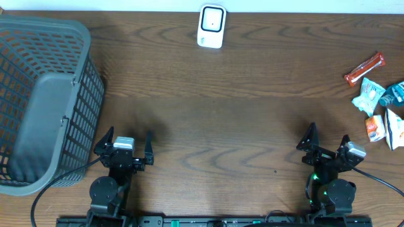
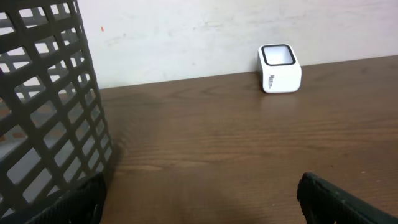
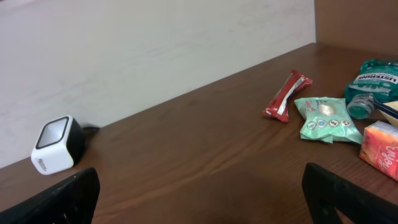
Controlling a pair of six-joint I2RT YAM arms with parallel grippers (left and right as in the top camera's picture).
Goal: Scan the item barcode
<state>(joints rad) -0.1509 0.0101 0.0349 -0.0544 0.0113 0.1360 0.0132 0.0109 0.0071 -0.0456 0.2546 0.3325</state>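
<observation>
A white barcode scanner (image 1: 211, 26) stands at the far edge of the table, also seen in the left wrist view (image 2: 280, 68) and the right wrist view (image 3: 57, 145). Several packaged items lie at the right: a red snack bar (image 1: 364, 69) (image 3: 286, 94), a green packet (image 1: 368, 96) (image 3: 326, 119), a teal bottle (image 1: 396, 93) (image 3: 373, 87) and an orange box (image 1: 375, 128) (image 3: 388, 149). My left gripper (image 1: 128, 136) (image 2: 200, 202) is open near the front edge, holding nothing. My right gripper (image 1: 327, 137) (image 3: 202, 196) is open too, left of the items and apart from them.
A large grey mesh basket (image 1: 44, 101) (image 2: 43, 106) fills the left side, close beside my left gripper. A white packet (image 1: 396, 129) lies at the right edge. Bare wood spans the table (image 1: 221, 107) between the arms and the scanner.
</observation>
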